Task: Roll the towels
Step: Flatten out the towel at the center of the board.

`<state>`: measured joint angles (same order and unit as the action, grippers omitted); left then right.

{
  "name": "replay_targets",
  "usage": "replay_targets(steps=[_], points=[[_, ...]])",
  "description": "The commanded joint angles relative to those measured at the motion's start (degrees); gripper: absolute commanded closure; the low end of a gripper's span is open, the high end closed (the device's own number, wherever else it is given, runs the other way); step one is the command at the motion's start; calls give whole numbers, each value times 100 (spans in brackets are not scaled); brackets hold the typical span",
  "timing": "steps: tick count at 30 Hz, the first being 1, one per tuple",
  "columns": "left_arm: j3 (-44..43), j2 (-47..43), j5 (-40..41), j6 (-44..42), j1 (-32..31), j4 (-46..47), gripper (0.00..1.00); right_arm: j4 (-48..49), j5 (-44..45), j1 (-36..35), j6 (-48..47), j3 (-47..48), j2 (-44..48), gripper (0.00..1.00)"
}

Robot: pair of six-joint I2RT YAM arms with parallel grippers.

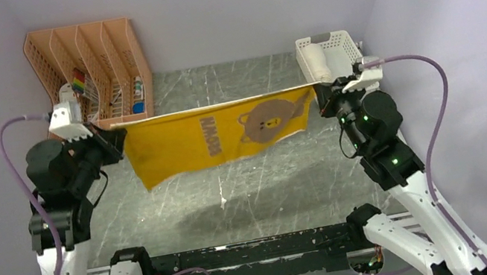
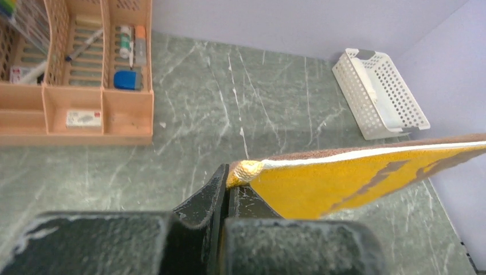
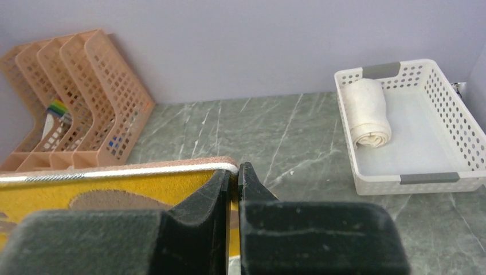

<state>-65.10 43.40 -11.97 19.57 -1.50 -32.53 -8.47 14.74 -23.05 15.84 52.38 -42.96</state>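
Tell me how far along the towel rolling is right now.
Done: one cream towel lies rolled in the white basket. In hand: the yellow towel hangs stretched flat in the air, the left gripper shut on one top corner and the right gripper on the other. Left: it is not yet rolled at all, nor laid on the table. No other towel shows in these views.

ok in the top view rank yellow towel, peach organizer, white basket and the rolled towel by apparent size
1. yellow towel and peach organizer: look about alike, and the towel hangs nearer the camera, so unranked
2. white basket
3. rolled cream towel, lying in the basket
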Motion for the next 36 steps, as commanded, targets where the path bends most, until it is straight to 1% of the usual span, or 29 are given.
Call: replay_targets(steps=[1,3,5,8,11,13,16,19,21,24,30,33,36], points=[[603,-265,260,279,75,-843,93,-811,130,73,-15,-18,310,100],[823,-106,54,271,79,-1023,93,-963,271,72,112,-114,218,100],[1024,234,-169,274,77,-1015,93,-1081,346,72,325,-169,-53,100],[1249,1052,-508,236,77,-712,93,-957,299,80,704,-344,-704,100],[1109,2173,-596,119,73,-371,93,-777,206,81,956,-311,-1637,100],[800,2815,-454,-170,72,-239,93,-622,234,98,1011,-168,-2419,100],[246,3743,-314,-382,69,42,93,-304,220,203,969,167,-3438,100],[-467,4853,-444,-593,71,113,93,-177,83,450,979,691,-4380,100],[-1031,5573,-531,-680,70,47,93,-60,-28,609,988,970,-4837,100],[-1841,6375,-545,-796,34,3,93,122,-59,783,934,1270,-5301,100],[-3120,7460,-557,-1012,-33,-151,93,114,-21,1031,704,1792,-6062,100],[-3483,7842,-609,-1038,-37,-32,93,88,-50,1129,566,2034,-6355,100],[-3641,8040,-608,-1017,-35,198,93,34,-51,1221,469,2282,-6597,100]])
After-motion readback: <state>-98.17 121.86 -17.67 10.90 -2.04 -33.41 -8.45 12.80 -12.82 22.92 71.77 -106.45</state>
